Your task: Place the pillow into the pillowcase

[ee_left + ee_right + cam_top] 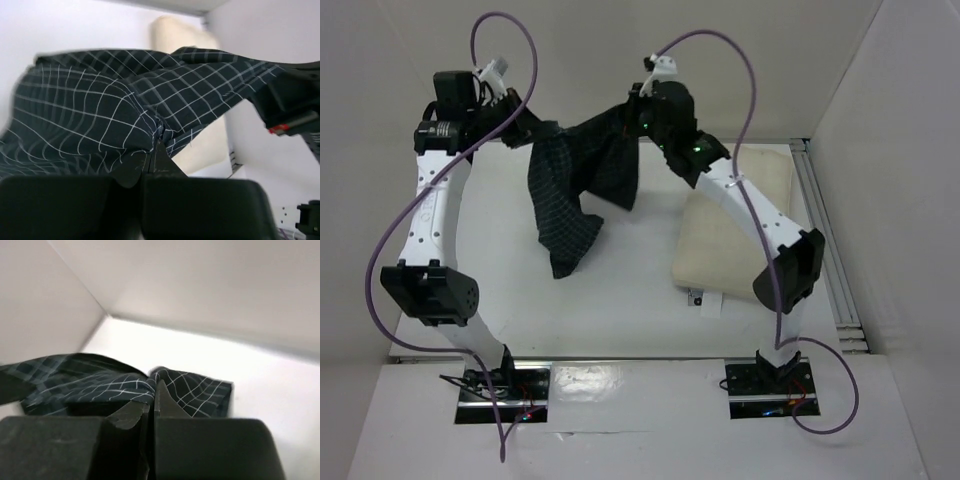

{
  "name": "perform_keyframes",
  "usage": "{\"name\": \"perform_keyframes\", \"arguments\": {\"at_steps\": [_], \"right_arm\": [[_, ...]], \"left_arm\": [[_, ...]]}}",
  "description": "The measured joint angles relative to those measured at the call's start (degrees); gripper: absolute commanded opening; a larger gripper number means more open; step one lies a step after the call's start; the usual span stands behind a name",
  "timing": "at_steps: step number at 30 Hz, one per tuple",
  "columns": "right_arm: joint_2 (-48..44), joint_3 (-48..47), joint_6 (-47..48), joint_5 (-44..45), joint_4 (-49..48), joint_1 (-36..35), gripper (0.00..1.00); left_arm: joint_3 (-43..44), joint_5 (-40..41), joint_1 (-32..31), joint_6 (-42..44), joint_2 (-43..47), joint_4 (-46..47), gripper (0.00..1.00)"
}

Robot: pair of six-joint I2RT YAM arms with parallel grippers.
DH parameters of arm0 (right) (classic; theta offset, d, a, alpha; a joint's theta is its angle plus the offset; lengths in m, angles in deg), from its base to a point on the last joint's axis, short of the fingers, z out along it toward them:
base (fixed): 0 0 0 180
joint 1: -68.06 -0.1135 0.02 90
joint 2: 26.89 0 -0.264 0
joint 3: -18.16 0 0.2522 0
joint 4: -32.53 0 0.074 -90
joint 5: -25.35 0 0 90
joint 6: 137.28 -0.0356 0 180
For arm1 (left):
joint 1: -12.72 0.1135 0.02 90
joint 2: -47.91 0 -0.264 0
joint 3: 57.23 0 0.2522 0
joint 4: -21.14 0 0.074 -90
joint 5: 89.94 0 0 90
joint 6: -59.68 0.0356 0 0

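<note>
Right claw (154,390) grips pillowcase (565,200) — pillow (715,250) part-hidden.

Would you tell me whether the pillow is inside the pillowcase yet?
Out: the pillow lies bare, apart from the pillowcase hanging beside it.

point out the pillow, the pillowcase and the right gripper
pillow (715,245): top view, bare cream middle
pillowcase (560,200): top view, hanging checked fold
right gripper (153,390): right wrist view, tips pinching cloth
</note>
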Motion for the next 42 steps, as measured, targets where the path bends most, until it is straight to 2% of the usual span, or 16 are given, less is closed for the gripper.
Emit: {"name": "perform_keyframes", "arguments": {"at_steps": [3, 6, 7, 8, 9, 10, 11, 13, 14, 17, 22, 26, 29, 36, 39, 42], "right_arm": [[-7.3, 1.3, 4.3, -1.0, -1.6, 0.8, 0.0], [-18.2, 12.5, 7.2, -1.5, -5.6, 0.3, 0.0], [-21.5, 16.5, 7.8, -1.6, -6.1, 0.0, 0.0], [-25.5, 22.1, 8.5, -1.1, -8.7, -0.2, 0.0], [-31.1, 30.7, 9.1, 3.1, -11.4, -0.1, 0.0], [-34.5, 35.1, 9.3, 5.7, -11.6, 0.7, 0.0], [-39.1, 41.8, 9.3, 9.4, -13.0, 2.0, 0.0], [-48.9, 54.9, 8.7, 15.9, -13.6, 4.8, 0.0], [-52.9, 59.9, 8.2, 18.4, -12.5, 5.9, 0.0], [-60.0, 66.7, 5.9, 22.9, -7.4, 6.7, 0.0], [-58.4, 66.9, 2.0, 25.6, -1.5, 8.2, 0.0], [-53.9, 66.8, -0.3, 23.3, 0.7, 11.8, 0.0], [-51.3, 66.7, -1.4, 19.6, 1.0, 14.9, 0.0], [-50.3, 65.0, -2.4, 15.4, 1.6, 17.0, 0.0], [-50.4, 64.4, -2.6, 15.0, 1.6, 17.1, 0.0], [-50.5, 64.3, -3.1, 14.8, 1.7, 17.2, 0.0]], "left_arm": [[5.7, -5.0, -1.0, -1.5, -1.5, 3.9, 0.0], [4.2, -11.3, -1.4, -2.9, 3.4, 9.3, 0.0], [3.4, -12.3, -1.6, -3.1, 4.4, 9.7, 0.2], [-0.5, -14.3, -2.4, -3.0, 7.1, 12.5, 0.46], [-3.6, -15.1, -2.7, -2.0, 9.3, 13.1, 0.81], [-7.5, -16.0, -2.7, -1.1, 11.4, 13.0, 0.96], [-10.6, -16.0, -2.4, -0.5, 12.5, 13.6, 1.0], [-15.4, -16.0, -1.0, 0.8, 12.7, 12.0, 0.98], [-16.7, -15.9, -0.5, 1.4, 11.6, 11.4, 0.93], [-22.4, -14.0, 2.7, 1.5, 7.3, 10.9, 0.69], [-34.6, -3.9, 5.1, -1.5, 3.4, 12.2, 0.73], [-45.3, -1.3, 0.9, -5.5, -0.1, 17.8, 0.89], [-49.8, -0.4, -3.7, -9.2, -3.7, 22.3, 0.94], [-48.6, 4.1, -7.3, -16.4, -8.7, 34.4, 0.88], [-45.8, 6.1, -7.5, -19.1, -12.0, 39.1, 0.8], [-38.0, 7.5, -8.5, -20.6, -18.4, 39.6, 0.71]]}}
